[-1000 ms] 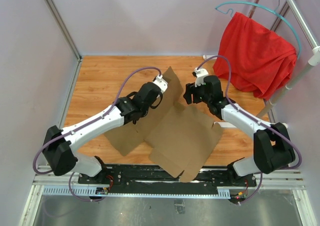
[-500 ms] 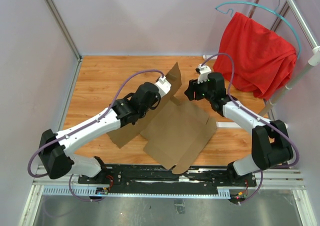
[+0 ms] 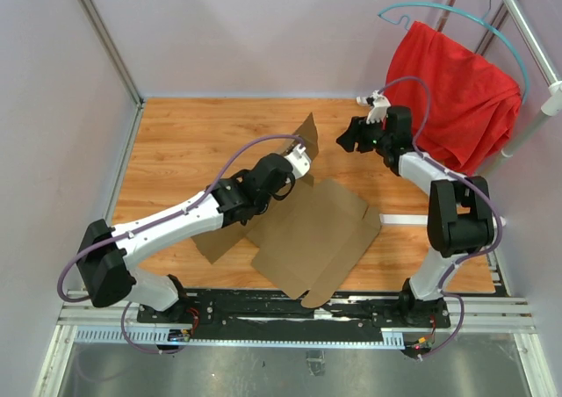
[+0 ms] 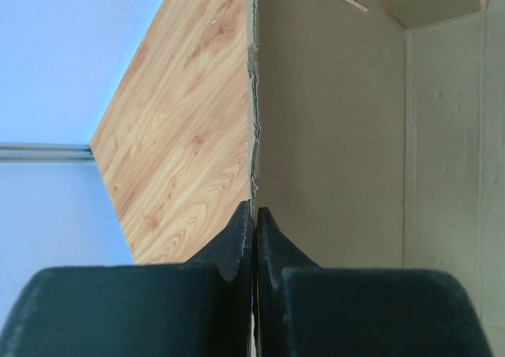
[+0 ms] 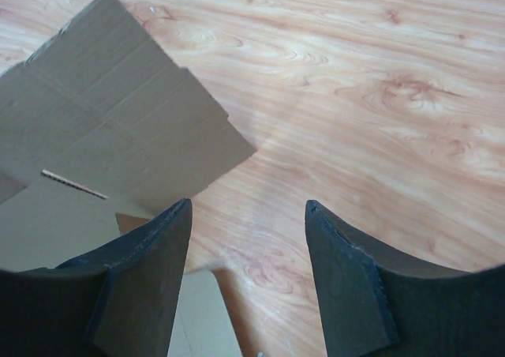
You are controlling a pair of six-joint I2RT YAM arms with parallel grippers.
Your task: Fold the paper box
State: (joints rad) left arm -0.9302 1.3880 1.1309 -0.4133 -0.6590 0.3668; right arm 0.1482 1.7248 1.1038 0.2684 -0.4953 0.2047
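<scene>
The paper box (image 3: pixel 316 230) is a plain brown die-cut cardboard sheet lying mostly flat on the wooden table, with one flap (image 3: pixel 307 136) raised at its far end. My left gripper (image 3: pixel 302 157) is shut on that flap's edge. In the left wrist view the black fingers (image 4: pixel 254 212) pinch the ragged cardboard edge, with the panel (image 4: pixel 331 120) to the right. My right gripper (image 3: pixel 345 140) hovers to the right of the flap, open and empty. In the right wrist view its fingers (image 5: pixel 248 207) frame bare wood, with the cardboard (image 5: pixel 102 128) to the left.
A red cloth (image 3: pixel 448 94) hangs on a teal hanger from a metal rack (image 3: pixel 527 28) at the back right. A white strip (image 3: pixel 399 220) lies on the table right of the box. Pale walls enclose the wooden table (image 3: pixel 184 142).
My right gripper has pulled back from the cardboard toward the far right. The left gripper has kept its pinch and moved right with the flap, and the sheet has shifted away from the front edge.
</scene>
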